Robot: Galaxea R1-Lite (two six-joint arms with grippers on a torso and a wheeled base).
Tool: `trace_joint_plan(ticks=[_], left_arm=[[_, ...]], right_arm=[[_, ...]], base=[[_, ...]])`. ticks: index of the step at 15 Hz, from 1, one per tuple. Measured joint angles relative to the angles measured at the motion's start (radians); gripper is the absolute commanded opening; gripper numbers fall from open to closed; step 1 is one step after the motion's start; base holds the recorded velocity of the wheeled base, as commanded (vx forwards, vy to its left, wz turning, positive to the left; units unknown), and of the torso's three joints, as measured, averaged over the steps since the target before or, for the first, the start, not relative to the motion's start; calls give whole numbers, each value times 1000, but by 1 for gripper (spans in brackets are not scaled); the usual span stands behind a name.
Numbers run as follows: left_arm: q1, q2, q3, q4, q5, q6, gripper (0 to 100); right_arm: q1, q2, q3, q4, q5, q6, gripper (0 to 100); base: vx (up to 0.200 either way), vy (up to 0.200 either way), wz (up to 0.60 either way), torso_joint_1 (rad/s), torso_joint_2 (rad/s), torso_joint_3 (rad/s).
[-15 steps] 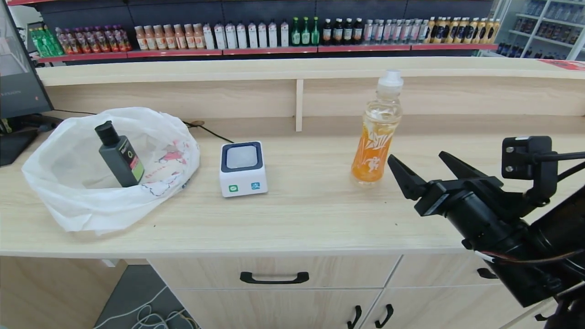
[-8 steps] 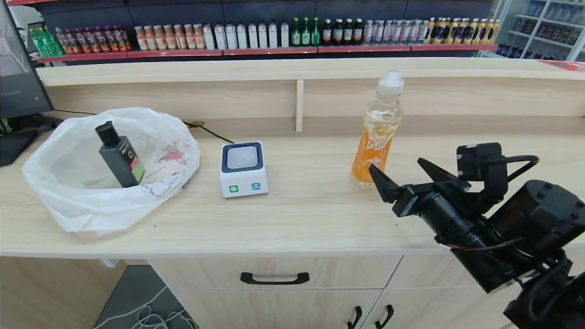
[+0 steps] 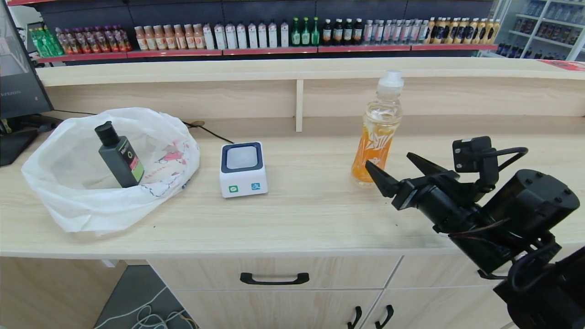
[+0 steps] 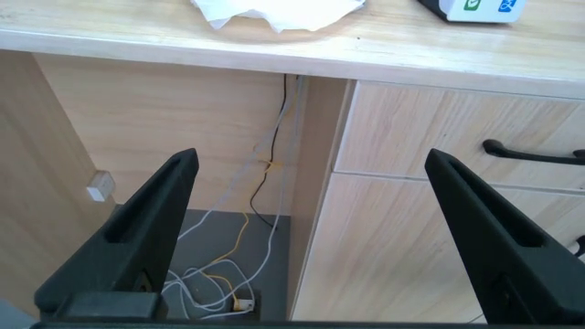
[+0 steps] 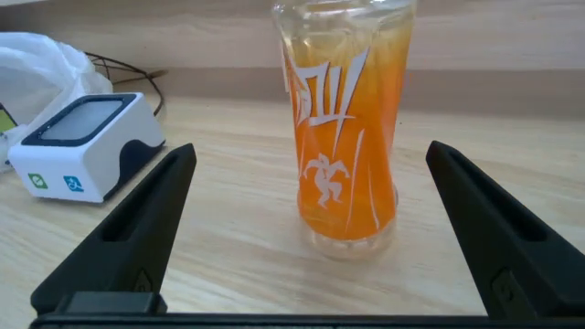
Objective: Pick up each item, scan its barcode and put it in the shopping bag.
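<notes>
the orange drink bottle (image 3: 378,132) stands upright on the wooden counter (image 3: 297,219), toward its right side, near the raised back ledge. the head view shows its white cap and the clear neck above the orange label; the right wrist view cuts the cap off but shows the bottle's base resting on the wood, with the bottle ahead of the right gripper (image 3: 388,161) and apart from both fingers. those fingers are spread wide and hold nothing, just beside the bottle on its near side.

the left wrist view shows the left gripper (image 4: 311,155) below the counter top, facing the cabinet front, its fingers also spread wide with nothing between them, and loose cables (image 4: 228,274) on the floor.

left of the bottle, well apart, sits the white scanner (image 3: 242,168). farther left lies the white shopping bag (image 3: 68,201), open, with a dark bottle (image 3: 119,157) leaning inside. a monitor (image 3: 18,77) stands at the far left, and shelves of drinks (image 3: 292,32) run behind.
</notes>
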Motion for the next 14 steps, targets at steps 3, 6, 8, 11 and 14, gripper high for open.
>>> trace_joint_plan(ticks=[3,6,8,11,14], left_arm=[[0,0,0,0,0,0,100],[0,0,0,0,0,0,100],[0,0,0,0,0,0,100],[0,0,0,0,0,0,100],[0,0,0,0,0,0,100]], right_arm=[[-46,44,-43,0,14,25,100],[-56,87,-92,0,26,23,100],[-63,125,-151,0,26,12,100],[-70,177,-232,0,29,9,100],[-83,220,-309,4,33,10,100]], base=[[0,0,0,0,0,0],[0,0,0,0,0,0],[0,0,0,0,0,0],[0,0,0,0,0,0],[0,0,0,0,0,0]])
